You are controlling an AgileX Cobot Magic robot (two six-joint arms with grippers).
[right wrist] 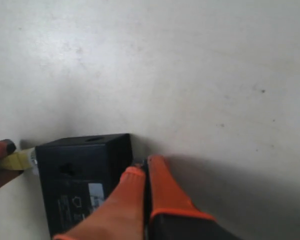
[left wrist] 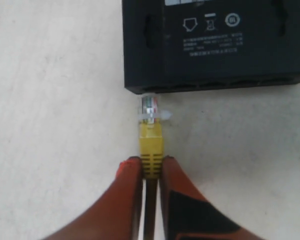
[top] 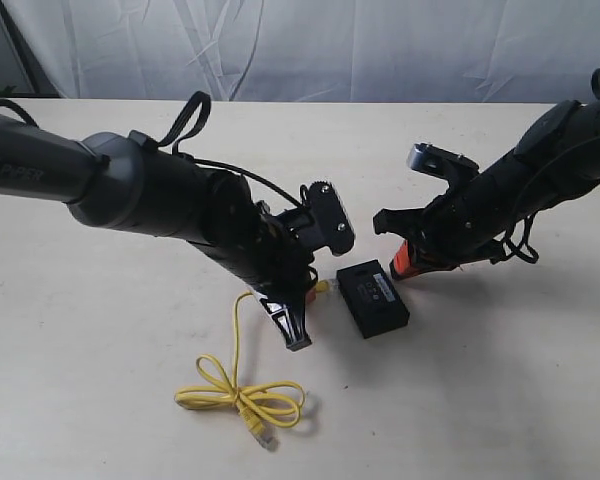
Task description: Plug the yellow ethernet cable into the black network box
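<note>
The black network box (top: pixel 373 297) lies flat on the table, label side up. My left gripper (left wrist: pixel 151 162) is shut on the yellow boot of the yellow ethernet cable (left wrist: pixel 151 137). Its clear plug (left wrist: pixel 149 107) points at the box's port side (left wrist: pixel 215 85), with the tip right at the edge. The rest of the cable lies in a bundled loop (top: pixel 242 395) on the table. My right gripper (right wrist: pixel 142 167) is shut with nothing between its orange fingers, and its tips rest against the opposite side of the box (right wrist: pixel 80 175). In the exterior view the left gripper (top: pixel 308 305) is left of the box and the right gripper (top: pixel 398 268) is at its upper right.
The pale tabletop (top: pixel 500 400) stretches all round the box. A white curtain (top: pixel 310 50) hangs behind the table's far edge. The cable's loose second plug (top: pixel 265 437) lies near the front.
</note>
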